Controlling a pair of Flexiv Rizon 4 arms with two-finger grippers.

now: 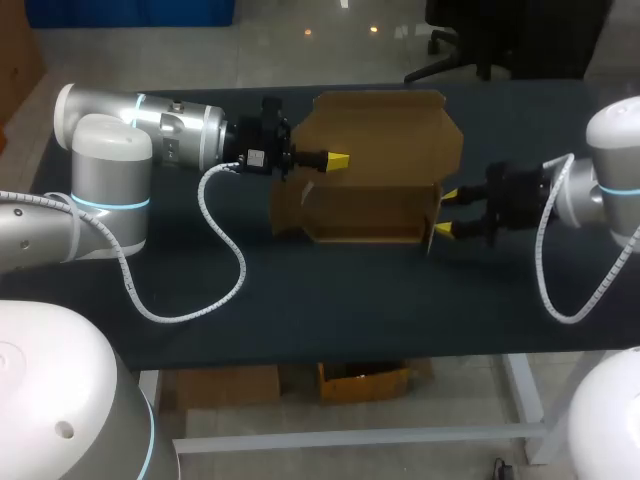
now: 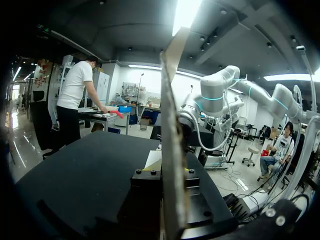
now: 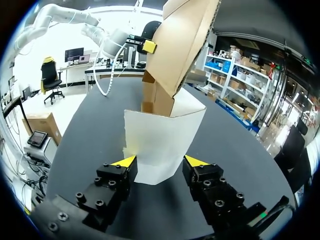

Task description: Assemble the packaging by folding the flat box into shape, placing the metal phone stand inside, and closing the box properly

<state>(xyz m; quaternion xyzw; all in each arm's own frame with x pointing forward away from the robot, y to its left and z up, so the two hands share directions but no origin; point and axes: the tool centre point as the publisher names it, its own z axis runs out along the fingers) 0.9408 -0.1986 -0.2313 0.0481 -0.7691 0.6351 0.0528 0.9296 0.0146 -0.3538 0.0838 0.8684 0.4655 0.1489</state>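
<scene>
The cardboard box (image 1: 375, 205) stood half-formed at the middle of the dark table (image 1: 300, 300), its lid flap up. The left gripper (image 1: 335, 160) was clamped on that raised panel (image 2: 172, 150) from the left side - a finger on each face. The right gripper (image 1: 447, 212) stood wide at the box's right end - the white end flap (image 3: 162, 145) lay between its tips.

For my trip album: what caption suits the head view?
Left gripper pinches the tall flap of a half-folded cardboard box; right gripper sits open at its end.
</scene>
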